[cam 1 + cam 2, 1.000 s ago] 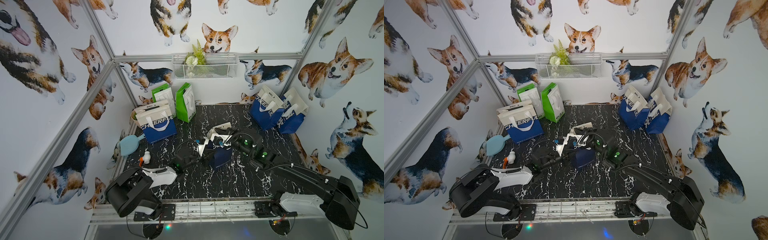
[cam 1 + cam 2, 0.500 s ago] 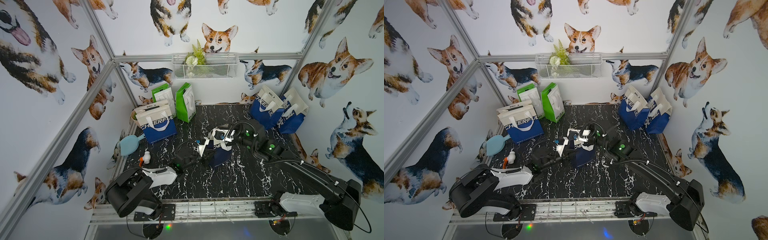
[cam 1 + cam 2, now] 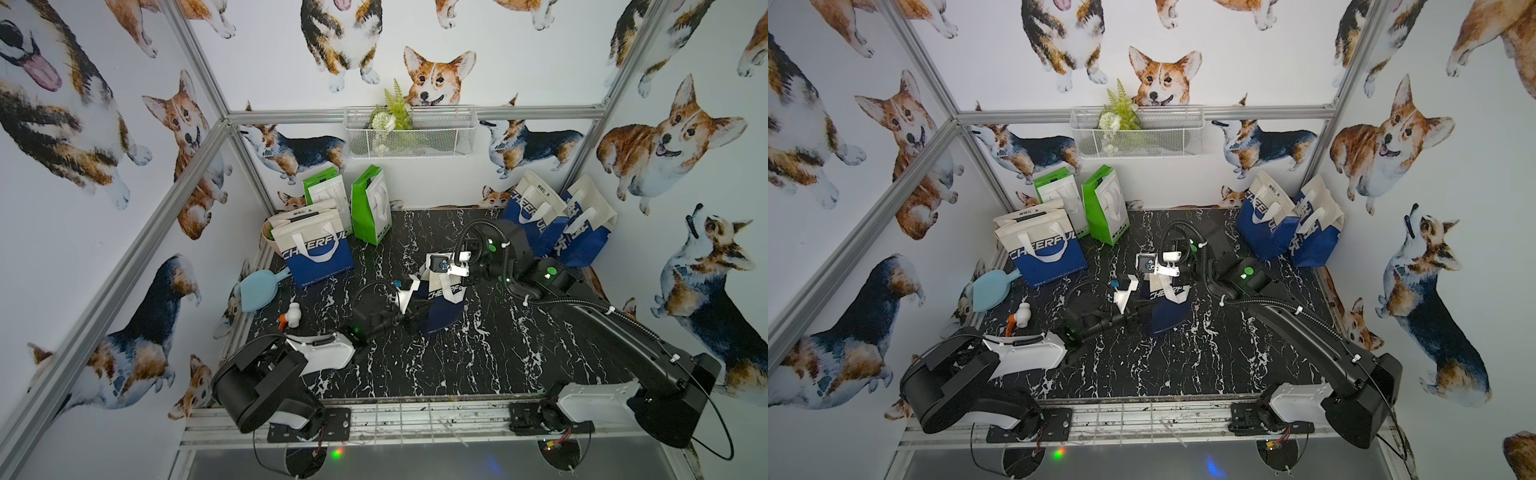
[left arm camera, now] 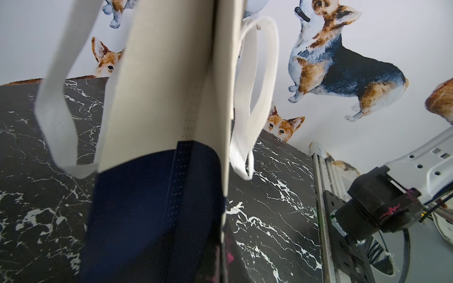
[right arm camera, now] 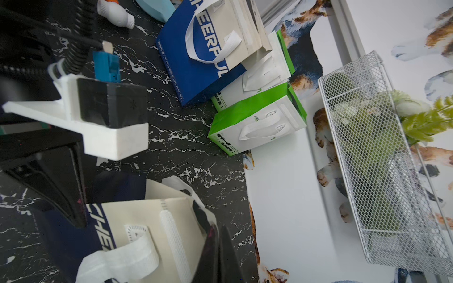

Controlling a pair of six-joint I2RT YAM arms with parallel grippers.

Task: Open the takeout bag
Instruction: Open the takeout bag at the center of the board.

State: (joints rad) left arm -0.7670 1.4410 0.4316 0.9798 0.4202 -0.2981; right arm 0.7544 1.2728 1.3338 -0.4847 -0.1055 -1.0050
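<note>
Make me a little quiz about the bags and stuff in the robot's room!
1. True or false: the takeout bag in the middle is standing up, not lying flat.
2. How many green bags stand by the back wall? A one, B two, C five.
3. Fill in: the wire basket on the wall holds a ____.
Key: 1 true; 2 B; 3 plant.

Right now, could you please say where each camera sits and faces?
Top views: high at the front, looking down; left arm, right arm and bag show.
Left wrist: low beside the bag, looking up its side; right arm's base shows.
Right wrist: above the bag's rim, facing the back wall; left gripper shows.
Shared: every view sees the bag.
</note>
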